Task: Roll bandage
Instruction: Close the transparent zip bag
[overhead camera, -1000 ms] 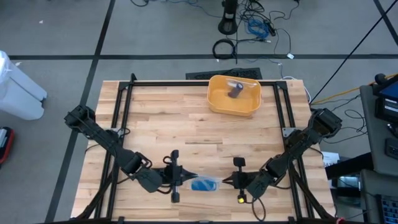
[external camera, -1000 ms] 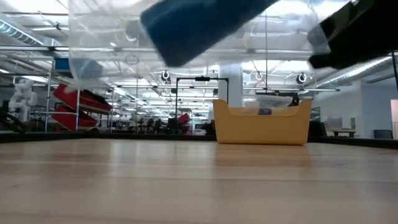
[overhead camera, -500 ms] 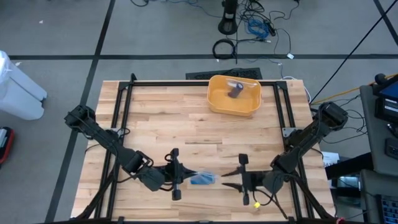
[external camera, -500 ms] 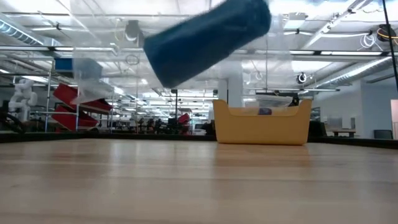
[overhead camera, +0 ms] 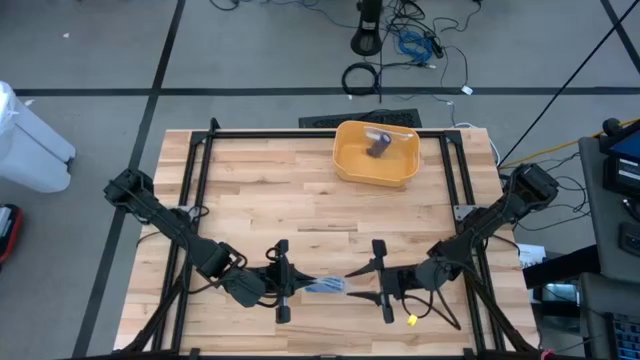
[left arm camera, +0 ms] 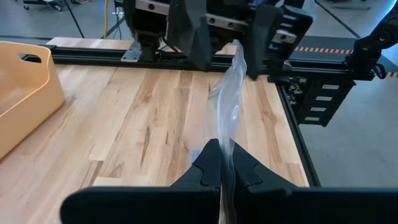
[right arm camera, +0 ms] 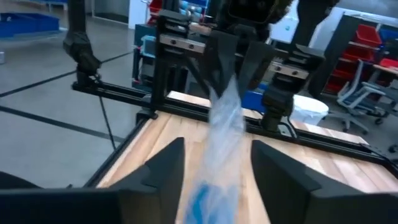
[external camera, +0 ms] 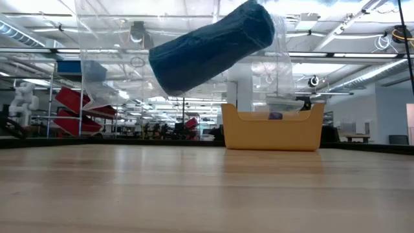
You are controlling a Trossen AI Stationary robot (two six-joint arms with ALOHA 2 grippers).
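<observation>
Bright, even overhead light; table (overhead camera: 300, 190) shadows faint. Ceiling lamps glare white in low view. Right wrist view soft; near plastic bag (right arm camera: 225, 134) blurred. Low view's near wood out of focus.

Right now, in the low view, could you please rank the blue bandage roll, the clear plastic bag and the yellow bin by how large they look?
1. clear plastic bag, spanning widest.
2. blue bandage roll.
3. yellow bin.
The roll looks clearly larger than the bin, as the roll is nearer the camera.
</observation>
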